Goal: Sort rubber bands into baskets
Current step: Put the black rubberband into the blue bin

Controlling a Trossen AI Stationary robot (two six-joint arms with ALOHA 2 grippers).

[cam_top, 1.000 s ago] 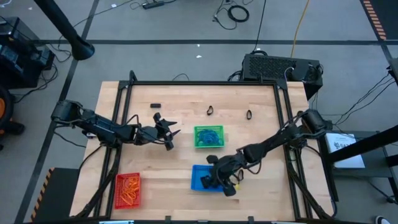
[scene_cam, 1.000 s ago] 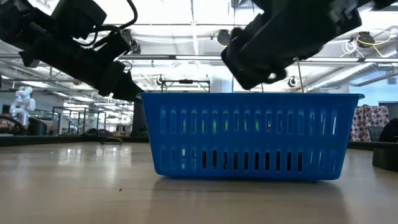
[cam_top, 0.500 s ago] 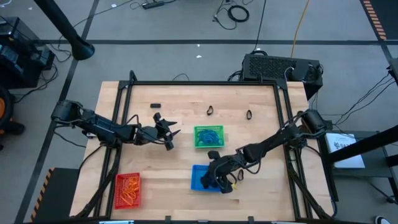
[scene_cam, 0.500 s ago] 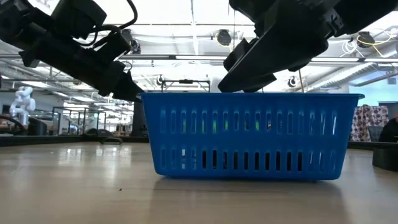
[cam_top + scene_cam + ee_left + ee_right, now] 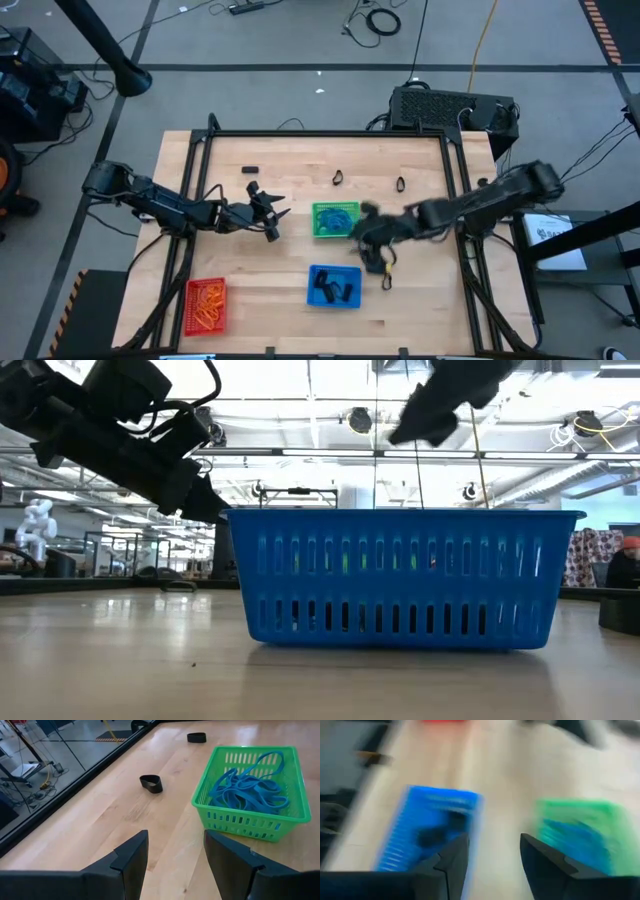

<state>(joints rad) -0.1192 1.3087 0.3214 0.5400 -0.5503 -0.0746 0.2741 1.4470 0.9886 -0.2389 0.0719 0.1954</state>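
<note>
High view: the right gripper [image 5: 372,243], jaws now spread and empty, has lifted off the blue plastic mesh basket [image 5: 334,286]. Left gripper [image 5: 273,216] stays open, empty. Three baskets; three black rubber bands [image 5: 338,179] loose on the desk [image 5: 290,160].

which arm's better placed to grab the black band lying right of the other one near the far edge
Probably the right. The right gripper is open and empty beside the green basket, on the same side as that black band. The left gripper, also open, waits left of the basket, nearer the other black band.
</note>
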